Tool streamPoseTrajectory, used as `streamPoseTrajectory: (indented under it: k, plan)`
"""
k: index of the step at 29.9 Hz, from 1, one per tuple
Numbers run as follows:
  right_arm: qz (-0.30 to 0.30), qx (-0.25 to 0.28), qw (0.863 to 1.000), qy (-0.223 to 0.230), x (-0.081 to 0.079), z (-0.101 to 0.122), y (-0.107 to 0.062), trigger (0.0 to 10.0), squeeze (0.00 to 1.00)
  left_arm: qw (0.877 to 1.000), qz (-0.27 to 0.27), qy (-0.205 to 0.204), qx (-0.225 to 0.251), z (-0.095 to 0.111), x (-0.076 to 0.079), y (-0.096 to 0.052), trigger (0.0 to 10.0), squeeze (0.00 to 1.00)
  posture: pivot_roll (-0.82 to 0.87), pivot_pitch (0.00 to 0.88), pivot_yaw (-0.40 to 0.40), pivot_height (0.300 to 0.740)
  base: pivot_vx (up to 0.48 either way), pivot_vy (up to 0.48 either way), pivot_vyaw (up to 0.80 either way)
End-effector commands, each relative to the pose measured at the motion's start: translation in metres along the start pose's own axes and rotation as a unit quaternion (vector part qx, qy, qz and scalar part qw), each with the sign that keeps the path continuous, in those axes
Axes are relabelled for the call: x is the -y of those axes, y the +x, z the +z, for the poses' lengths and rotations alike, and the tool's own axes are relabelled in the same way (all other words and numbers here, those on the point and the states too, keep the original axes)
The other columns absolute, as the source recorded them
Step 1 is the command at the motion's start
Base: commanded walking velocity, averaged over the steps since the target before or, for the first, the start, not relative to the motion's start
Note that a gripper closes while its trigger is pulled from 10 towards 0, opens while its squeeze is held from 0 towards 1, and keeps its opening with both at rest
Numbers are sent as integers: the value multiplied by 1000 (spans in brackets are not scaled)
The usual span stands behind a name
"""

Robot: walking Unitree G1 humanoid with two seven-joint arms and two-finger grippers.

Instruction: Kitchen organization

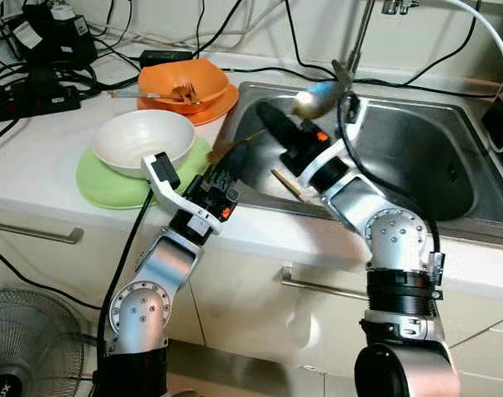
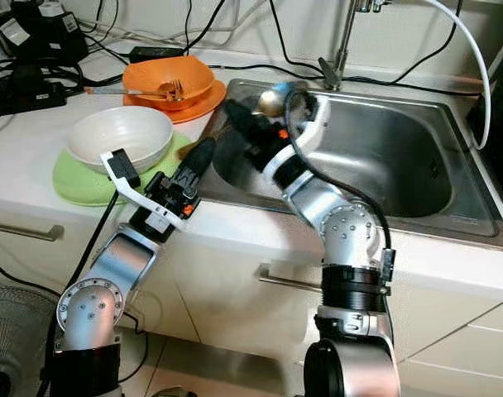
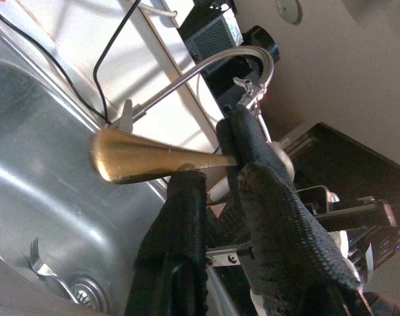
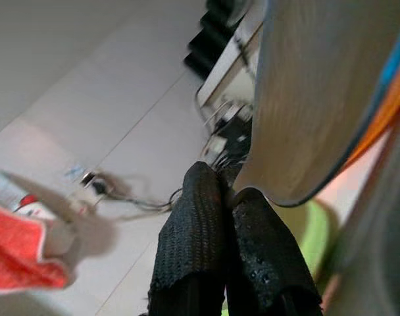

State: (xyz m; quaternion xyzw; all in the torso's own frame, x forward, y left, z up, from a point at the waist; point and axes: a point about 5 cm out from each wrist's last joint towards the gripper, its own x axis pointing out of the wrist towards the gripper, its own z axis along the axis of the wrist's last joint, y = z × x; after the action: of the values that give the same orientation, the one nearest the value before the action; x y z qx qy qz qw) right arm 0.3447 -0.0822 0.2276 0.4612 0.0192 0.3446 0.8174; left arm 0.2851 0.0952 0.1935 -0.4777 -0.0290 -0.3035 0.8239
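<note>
Stainless steel is forming the sink [image 1: 450, 157] set into the white counter [image 1: 36, 178], and both arms are reaching over its left edge. The right gripper [image 1: 266, 116] is pointing up and to the left above the basin, its two black fingers [image 4: 193, 243] pressed together around the neck of a spoon [image 1: 315, 98], whose shiny bowl is standing out near the faucet [image 1: 359, 37]. The left gripper [image 1: 235, 157] is lying at the sink's left rim, and its fingers [image 3: 279, 230] are open at the spoon's golden handle [image 3: 154, 158], so only the right claw is gripping the utensil. A fork [image 3: 45, 266] is lying on the bottom of the sink next to the drain [image 3: 88, 289]. On the counter, a white bowl [image 1: 142, 139] is sitting on a green plate [image 1: 102, 188]. Behind them, an orange bowl [image 1: 185, 81] with another fork [image 1: 165, 93] inside is resting on an orange plate [image 1: 214, 107].
</note>
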Motion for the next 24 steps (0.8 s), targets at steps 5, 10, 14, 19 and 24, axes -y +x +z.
streamPoseTrajectory:
  k: [5,10,14,19,24]
  plan:
    - [-36,27,999,-27,6,12,3,0,0,1000,1,10,-17,-6,2,2,10000,1000,-56,26,5,740,0,0,0]
    - [-90,50,991,-87,22,27,3,0,0,999,0,33,-37,-9,3,0,10000,1000,-50,29,3,740,0,0,0]
    - [-117,50,982,-142,31,35,3,0,0,996,7,70,-60,-13,1,-2,10000,1000,-49,29,4,740,0,0,0]
    - [-178,14,940,-289,57,41,2,0,0,979,39,173,-99,-18,-6,-2,10000,1000,-39,34,7,740,0,0,0]
    - [-213,-32,908,-360,77,38,-3,0,0,966,57,227,-110,-18,-10,-4,10000,1000,-25,43,12,740,0,0,0]
